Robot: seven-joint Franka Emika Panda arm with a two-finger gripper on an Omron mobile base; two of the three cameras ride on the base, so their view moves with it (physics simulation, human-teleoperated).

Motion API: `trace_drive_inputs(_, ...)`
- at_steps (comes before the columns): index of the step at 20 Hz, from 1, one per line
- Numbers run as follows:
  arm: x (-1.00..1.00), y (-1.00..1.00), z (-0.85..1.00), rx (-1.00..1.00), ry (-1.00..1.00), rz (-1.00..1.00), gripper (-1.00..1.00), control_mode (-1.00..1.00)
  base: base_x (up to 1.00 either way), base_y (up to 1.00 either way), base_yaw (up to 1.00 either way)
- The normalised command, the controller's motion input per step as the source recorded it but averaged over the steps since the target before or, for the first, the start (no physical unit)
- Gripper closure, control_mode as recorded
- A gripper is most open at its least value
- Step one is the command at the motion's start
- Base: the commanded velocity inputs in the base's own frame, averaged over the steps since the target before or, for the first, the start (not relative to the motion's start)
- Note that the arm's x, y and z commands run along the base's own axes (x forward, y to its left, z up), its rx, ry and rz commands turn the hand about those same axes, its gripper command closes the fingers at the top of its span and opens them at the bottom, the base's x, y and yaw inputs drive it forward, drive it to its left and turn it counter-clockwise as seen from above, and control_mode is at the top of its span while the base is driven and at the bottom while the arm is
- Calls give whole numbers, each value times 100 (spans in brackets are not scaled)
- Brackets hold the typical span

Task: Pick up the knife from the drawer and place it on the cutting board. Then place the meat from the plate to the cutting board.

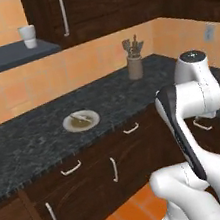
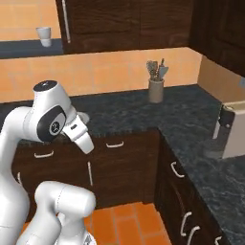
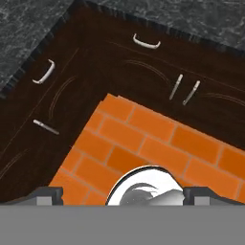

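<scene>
Tool: its two dark fingertips [image 3: 48, 195] stand at the far left and far right of the bottom edge of the hand view, spread as wide as they go, with nothing between them; the tool [image 3: 127, 195] holds nothing.
Tool's aim: down at the orange brick floor [image 3: 158, 139] in the inner corner where two runs of dark wooden cabinets meet.
Plate: round and cream-white with a tan centre [image 1: 81, 121], lying flat on the dark speckled desk [image 1: 31, 140], near its front edge, left of the arm.
Meat: a thin pale strip [image 1: 81, 118] lying across the plate's centre.
Drawers: the fronts under the desk are all shut; one with a curved silver handle [image 1: 71, 168] sits below and left of the plate, another [image 1: 131, 128] to its right. I cannot tell which one is the task's drawer.
Utensil crock: a brown jar of cooking tools [image 1: 134, 60] stands upright at the back of the desk against the orange tiled wall.
Cup: a white cup [image 1: 28, 36] stands on the grey shelf [image 1: 6, 56] at upper left.
Toaster: a pale appliance [image 2: 234, 129] stands on the right-hand run of the desk.
</scene>
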Motion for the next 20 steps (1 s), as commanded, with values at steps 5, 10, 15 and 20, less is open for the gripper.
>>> trace_drive_inputs(5,0,0,0,0,0,0,-100,100,62,-33,70)
trace_drive_inputs(10,0,0,0,0,0,0,-100,100,69,-57,40)
trace_drive_inputs(15,0,0,0,0,0,0,-100,100,72,-19,34)
trace_drive_inputs(20,0,0,0,0,0,0,-100,100,36,-2,22)
